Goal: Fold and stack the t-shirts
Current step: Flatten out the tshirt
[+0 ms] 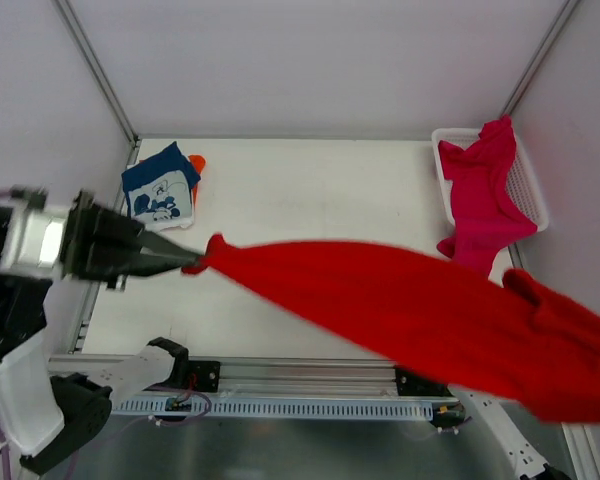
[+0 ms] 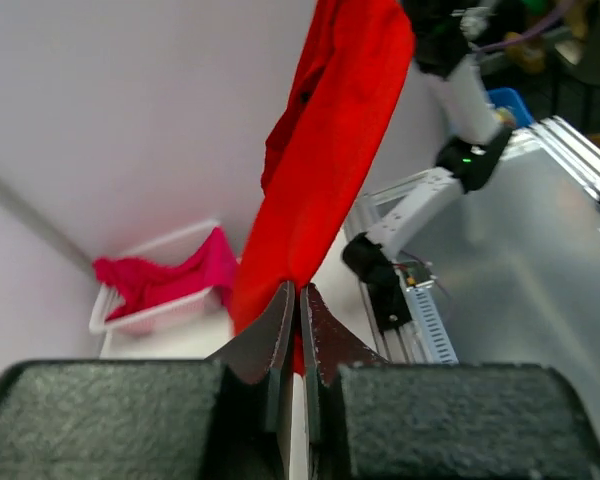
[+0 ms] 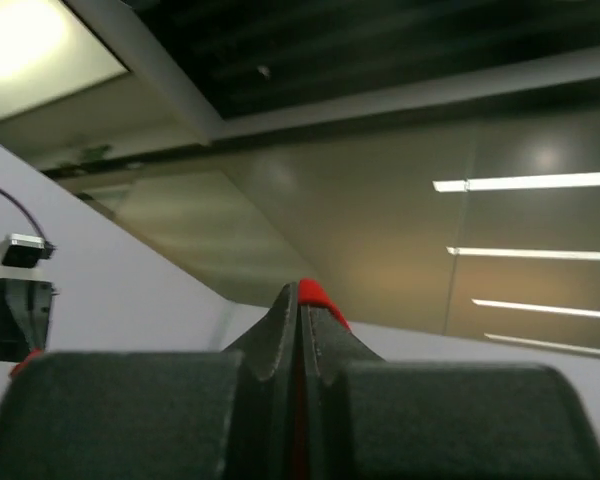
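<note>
The left gripper [image 1: 192,262] is pinched tight on one bunched end of the bright red cloth t-shirt [image 1: 410,300], which stretches from those fingertips in a long sagging band across the front of the white table [image 1: 310,200] and down to the lower right corner of the top view, held in the air above the table and its front rail. In the left wrist view the left gripper [image 2: 298,302] has its two dark fingers pressed together on the red fabric [image 2: 325,150], which rises away from them in a twisted, folded strip. The right gripper [image 3: 298,300] is likewise closed, with only a thin sliver of red [image 3: 316,294] poking out between its fingers; its camera looks up at a ceiling and a wall. From above, that gripper is out of view, and the wide, rumpled far end of the shirt runs off the right edge. A magenta-pink cloth t-shirt [image 1: 480,190] lies crumpled in a white plastic mesh basket [image 1: 532,190], spilling over its near rim. At the far left corner a folded navy t-shirt with white cartoon print [image 1: 160,187] sits on an orange t-shirt [image 1: 197,163], of which only an edge shows.
</note>
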You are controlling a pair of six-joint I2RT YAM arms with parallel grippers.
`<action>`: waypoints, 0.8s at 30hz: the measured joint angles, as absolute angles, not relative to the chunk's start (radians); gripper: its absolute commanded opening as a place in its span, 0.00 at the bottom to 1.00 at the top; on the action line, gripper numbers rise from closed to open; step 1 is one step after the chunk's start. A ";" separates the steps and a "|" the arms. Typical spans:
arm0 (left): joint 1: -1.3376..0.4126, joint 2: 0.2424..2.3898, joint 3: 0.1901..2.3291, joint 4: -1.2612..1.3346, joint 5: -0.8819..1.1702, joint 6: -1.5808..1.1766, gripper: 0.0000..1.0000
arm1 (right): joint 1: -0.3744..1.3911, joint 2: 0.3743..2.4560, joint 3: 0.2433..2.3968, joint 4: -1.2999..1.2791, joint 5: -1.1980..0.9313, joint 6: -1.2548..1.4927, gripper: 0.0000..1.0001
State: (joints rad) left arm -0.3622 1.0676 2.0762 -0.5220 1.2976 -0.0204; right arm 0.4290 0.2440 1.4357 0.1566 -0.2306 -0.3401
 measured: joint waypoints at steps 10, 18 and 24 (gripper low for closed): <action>-0.387 0.783 1.947 -0.459 1.441 -0.010 0.00 | 0.120 0.205 1.427 0.321 -0.430 0.076 0.00; -0.387 0.972 1.686 -0.445 1.273 0.097 0.00 | -0.029 0.239 1.145 0.348 -0.300 0.134 0.00; -0.363 1.491 1.640 -0.387 1.019 0.114 0.00 | -0.031 0.613 0.714 0.521 -0.172 0.158 0.01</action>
State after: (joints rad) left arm -0.3630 1.4910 1.6398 -0.3866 1.0187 0.1139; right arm -0.0311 0.6128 0.7139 0.5205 -0.1719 0.1577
